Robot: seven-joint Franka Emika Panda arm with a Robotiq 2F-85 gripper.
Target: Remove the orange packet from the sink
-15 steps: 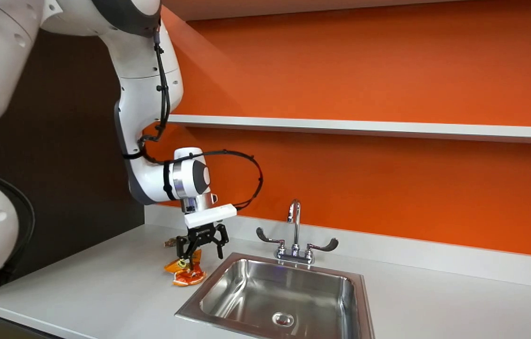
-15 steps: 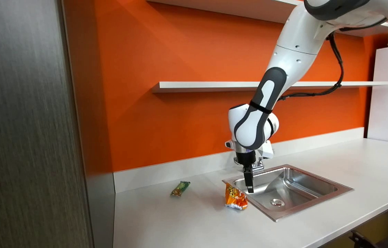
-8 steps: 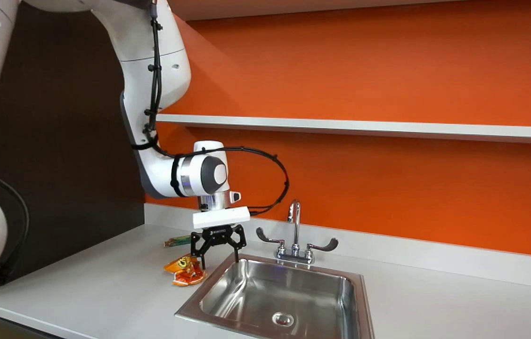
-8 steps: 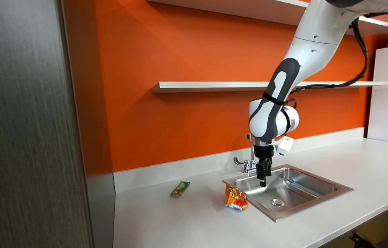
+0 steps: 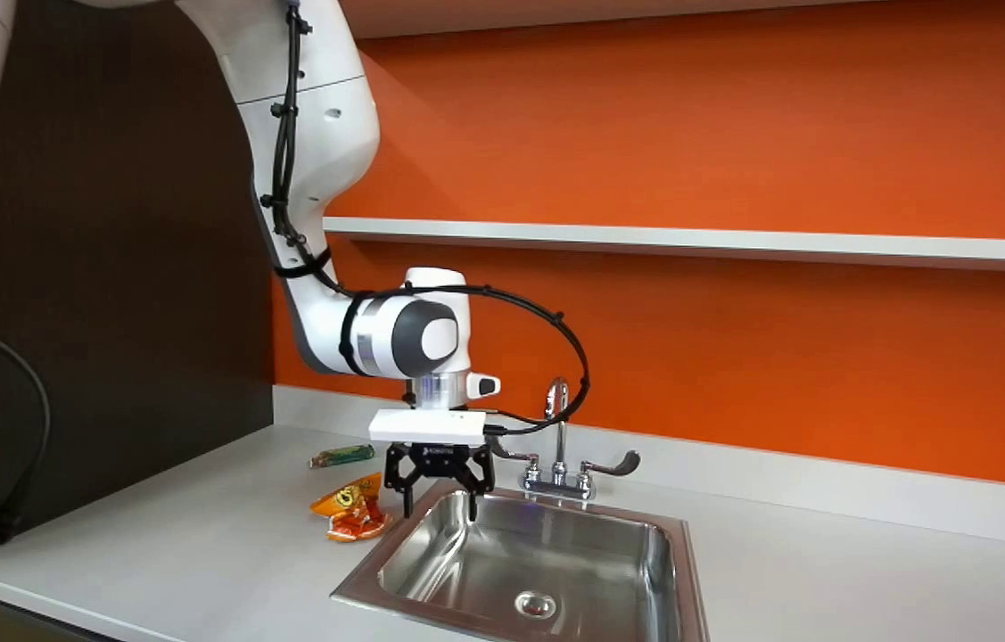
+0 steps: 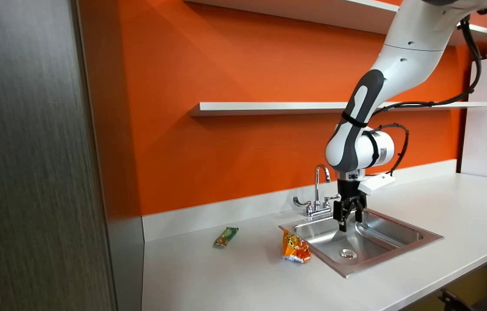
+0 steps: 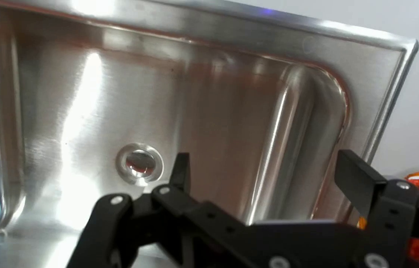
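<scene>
Over the sink (image 5: 556,557), gripper (image 5: 440,514) wide agape

A long, flat, pale grey countertop (image 5: 199,526) is carrying the things, and a shiny metal sink (image 5: 361,584) is sitting down in it, with a silver two-handled faucet (image 5: 558,486) standing up just behind the sink's back edge. In both exterior views, a crinkly orange packet (image 5: 356,515) with red and yellow on it is lying on the countertop to the left of the sink, just beside its edge. A small green packet (image 6: 226,236) is lying farther back on the same countertop, apart from the orange packet and well apart from the sink.
</scene>
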